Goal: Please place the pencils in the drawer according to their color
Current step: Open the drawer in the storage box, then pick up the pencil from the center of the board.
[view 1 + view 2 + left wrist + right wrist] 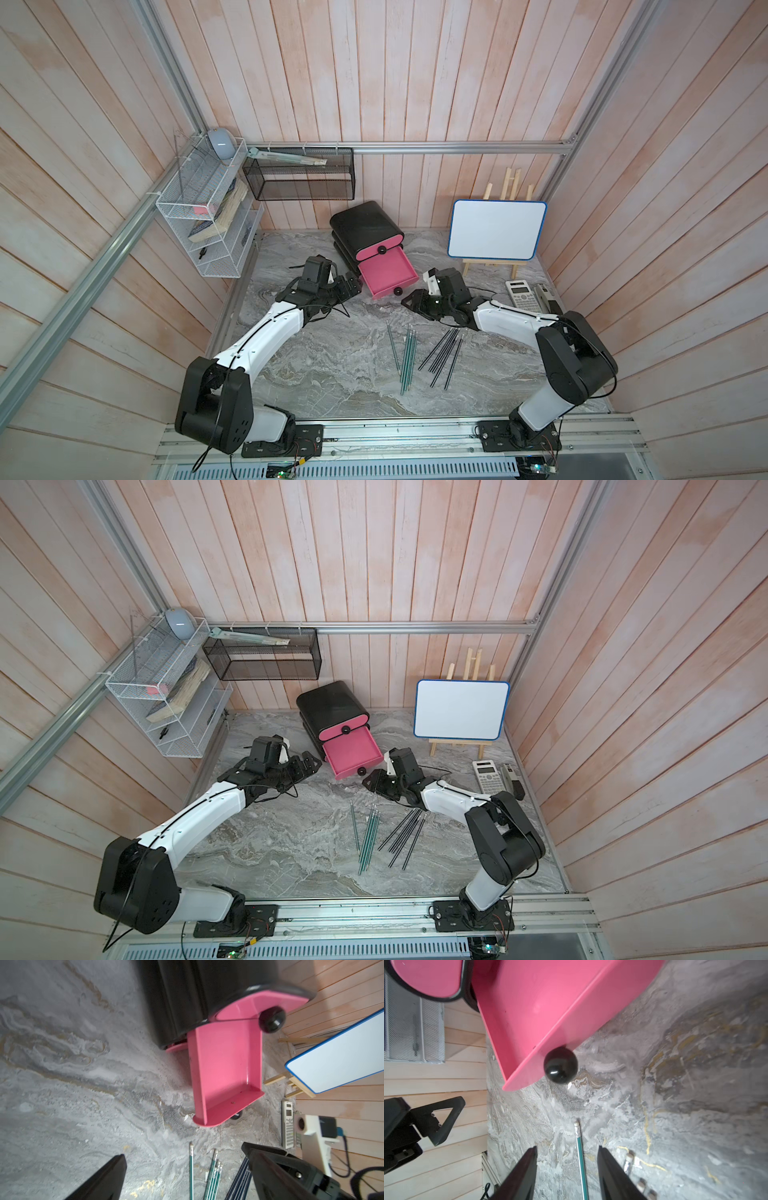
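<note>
Drawer, pink, stood pulled out of its black cabinet, apparently ready for loading. Teal pencils and black pencils lay in 2 groups on the grey marbled surface. Left tool and right tool hovered nearby, jaws parted, empty. Plank walls enclosed everything.

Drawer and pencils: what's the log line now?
drawer: one pulled out, empty | pencils: green and black on table | left gripper: open, empty | right gripper: open, empty
</note>
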You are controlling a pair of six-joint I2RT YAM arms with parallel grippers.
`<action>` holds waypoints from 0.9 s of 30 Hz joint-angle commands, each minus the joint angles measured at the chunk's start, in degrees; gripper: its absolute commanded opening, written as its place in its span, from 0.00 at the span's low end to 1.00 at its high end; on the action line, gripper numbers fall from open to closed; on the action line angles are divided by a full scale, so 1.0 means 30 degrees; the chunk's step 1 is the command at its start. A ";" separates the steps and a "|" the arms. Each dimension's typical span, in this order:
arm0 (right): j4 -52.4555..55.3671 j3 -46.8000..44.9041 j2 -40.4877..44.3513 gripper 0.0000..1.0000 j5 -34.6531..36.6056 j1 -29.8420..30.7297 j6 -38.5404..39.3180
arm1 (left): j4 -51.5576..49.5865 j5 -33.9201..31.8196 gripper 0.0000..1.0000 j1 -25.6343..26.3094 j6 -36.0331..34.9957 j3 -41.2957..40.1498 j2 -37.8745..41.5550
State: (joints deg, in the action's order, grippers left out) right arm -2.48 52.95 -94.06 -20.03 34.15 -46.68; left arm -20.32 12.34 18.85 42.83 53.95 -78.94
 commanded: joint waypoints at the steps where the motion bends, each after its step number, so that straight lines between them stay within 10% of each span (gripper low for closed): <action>1: 0.3286 0.1182 -0.0127 0.52 0.2860 0.1171 0.2375 | 0.0945 -0.0334 0.99 0.0161 0.0965 -0.1314 0.0626; 27: 0.6943 0.6624 -0.5711 0.40 0.7957 0.5027 0.5447 | 0.3022 -0.0132 1.00 0.0396 0.2745 -0.4508 0.1733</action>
State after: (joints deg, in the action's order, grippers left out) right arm 16.01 71.00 -109.71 1.83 48.80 -32.01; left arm -12.67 11.94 19.84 50.70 41.34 -74.11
